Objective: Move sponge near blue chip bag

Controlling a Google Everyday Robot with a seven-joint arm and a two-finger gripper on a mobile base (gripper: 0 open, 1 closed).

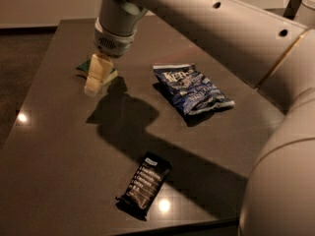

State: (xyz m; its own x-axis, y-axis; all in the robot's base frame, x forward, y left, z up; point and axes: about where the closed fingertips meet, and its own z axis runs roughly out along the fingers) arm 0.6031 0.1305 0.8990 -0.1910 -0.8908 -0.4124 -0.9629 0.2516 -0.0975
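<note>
The sponge (82,68), with a dark green top over pale foam, lies on the dark table (54,151) at the back left. My gripper (93,84) hangs from the arm's white wrist directly over it and covers its middle. It does not touch the sponge. The blue chip bag (193,89), crinkled dark blue with white lettering, lies flat to the right of the sponge, about a bag's length away.
A narrow black snack bar wrapper (144,185) lies near the table's front edge. The robot's large pale arm (231,38) spans the upper right and its body fills the right side. The arm's shadow falls across the table's middle.
</note>
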